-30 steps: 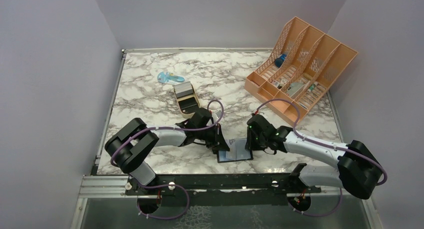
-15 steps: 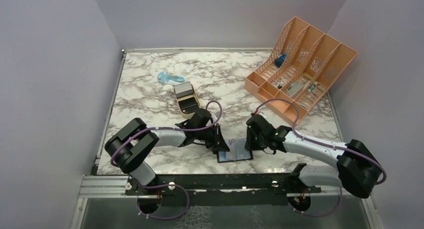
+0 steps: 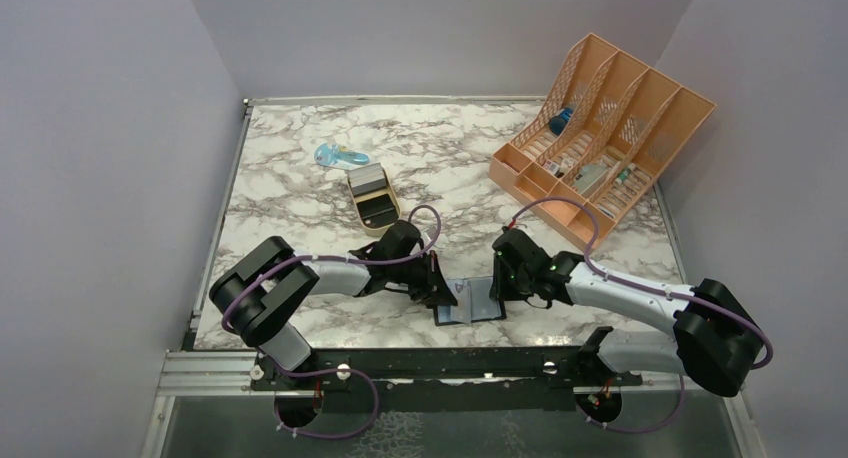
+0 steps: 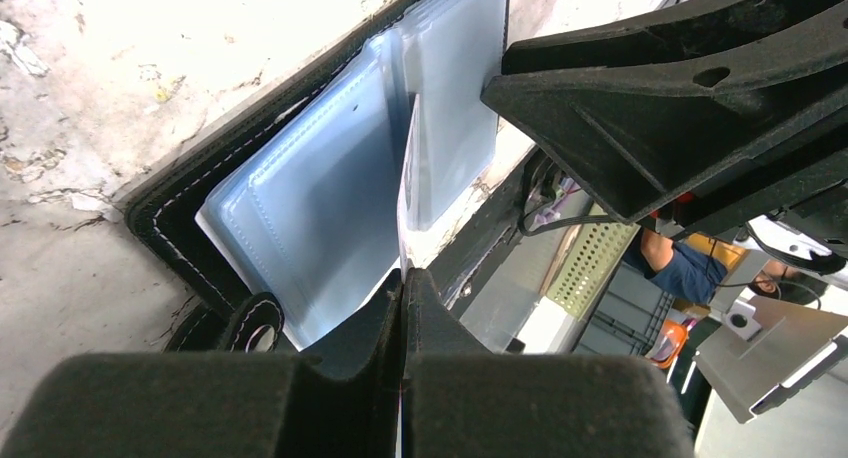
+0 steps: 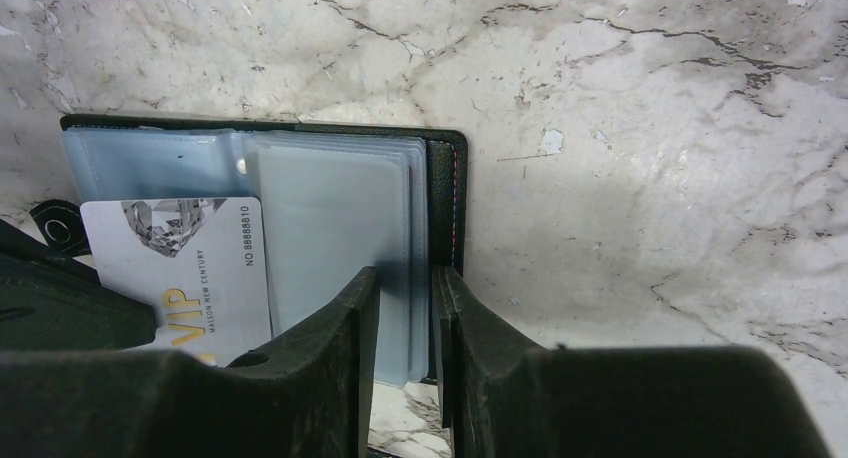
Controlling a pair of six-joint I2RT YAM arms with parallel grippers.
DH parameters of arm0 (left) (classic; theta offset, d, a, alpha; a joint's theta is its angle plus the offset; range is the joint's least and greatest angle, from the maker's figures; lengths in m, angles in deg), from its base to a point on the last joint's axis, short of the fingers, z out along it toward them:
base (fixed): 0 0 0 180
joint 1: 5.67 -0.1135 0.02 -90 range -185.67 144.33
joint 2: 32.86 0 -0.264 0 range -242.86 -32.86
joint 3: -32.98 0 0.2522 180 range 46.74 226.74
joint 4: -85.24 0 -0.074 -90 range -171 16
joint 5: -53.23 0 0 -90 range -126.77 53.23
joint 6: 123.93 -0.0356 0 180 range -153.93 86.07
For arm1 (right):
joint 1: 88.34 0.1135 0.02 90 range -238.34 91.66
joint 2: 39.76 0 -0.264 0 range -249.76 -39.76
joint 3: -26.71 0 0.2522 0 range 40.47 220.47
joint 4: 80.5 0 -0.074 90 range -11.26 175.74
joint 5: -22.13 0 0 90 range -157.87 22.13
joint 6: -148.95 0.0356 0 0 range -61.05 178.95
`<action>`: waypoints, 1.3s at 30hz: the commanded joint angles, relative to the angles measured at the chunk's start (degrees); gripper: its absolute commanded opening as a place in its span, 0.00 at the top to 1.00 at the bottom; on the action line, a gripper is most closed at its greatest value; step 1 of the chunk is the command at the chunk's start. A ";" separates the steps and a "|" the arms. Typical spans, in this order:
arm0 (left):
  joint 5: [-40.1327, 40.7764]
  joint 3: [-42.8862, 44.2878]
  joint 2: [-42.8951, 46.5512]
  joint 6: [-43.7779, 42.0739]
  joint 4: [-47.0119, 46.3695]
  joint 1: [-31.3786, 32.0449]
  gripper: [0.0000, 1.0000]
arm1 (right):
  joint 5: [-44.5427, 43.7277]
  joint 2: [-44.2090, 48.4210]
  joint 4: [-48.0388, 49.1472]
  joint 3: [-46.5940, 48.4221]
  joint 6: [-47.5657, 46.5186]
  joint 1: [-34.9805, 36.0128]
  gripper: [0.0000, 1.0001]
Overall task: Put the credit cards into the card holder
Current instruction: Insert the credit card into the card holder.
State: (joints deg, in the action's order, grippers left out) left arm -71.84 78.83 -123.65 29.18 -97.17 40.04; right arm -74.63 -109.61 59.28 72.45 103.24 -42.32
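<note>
The black card holder [image 3: 482, 305] lies open on the marble near the front edge, its blue-grey sleeves up. It also shows in the left wrist view [image 4: 320, 188] and the right wrist view [image 5: 330, 228]. My left gripper [image 3: 445, 290] is shut on a pale credit card, seen edge-on [image 4: 405, 208] over the sleeves. The right wrist view shows this card's "VIP" face [image 5: 170, 268] over the holder's left half. My right gripper [image 3: 497, 286] rests on the holder's right edge. Its jaws [image 5: 405, 288] stand a narrow gap apart, with nothing clamped between them.
A gold tin [image 3: 373, 196] with a grey lid stands behind the left arm. A light blue object [image 3: 340, 156] lies farther back. An orange divided organizer [image 3: 600, 138] with small items fills the back right. The black base rail [image 3: 430, 363] runs just in front of the holder.
My left gripper has edged slightly left and toward the front with the card, further over the holder's left half. The right gripper and the holder have stayed put.
</note>
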 commanded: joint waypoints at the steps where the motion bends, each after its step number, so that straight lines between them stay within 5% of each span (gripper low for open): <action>1: 0.86 -0.27 -1.46 0.64 -2.27 -0.21 1.00 | -2.48 -0.11 -0.55 -0.22 0.00 0.12 0.74; 39: 6.05 0.48 -4.09 3.73 -7.59 1.48 1.00 | 3.24 0.50 2.66 -2.24 2.59 0.12 0.75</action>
State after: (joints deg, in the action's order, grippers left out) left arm -68.37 80.08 -127.08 31.39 -102.24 40.35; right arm -73.34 -108.54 60.53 71.25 104.95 -42.32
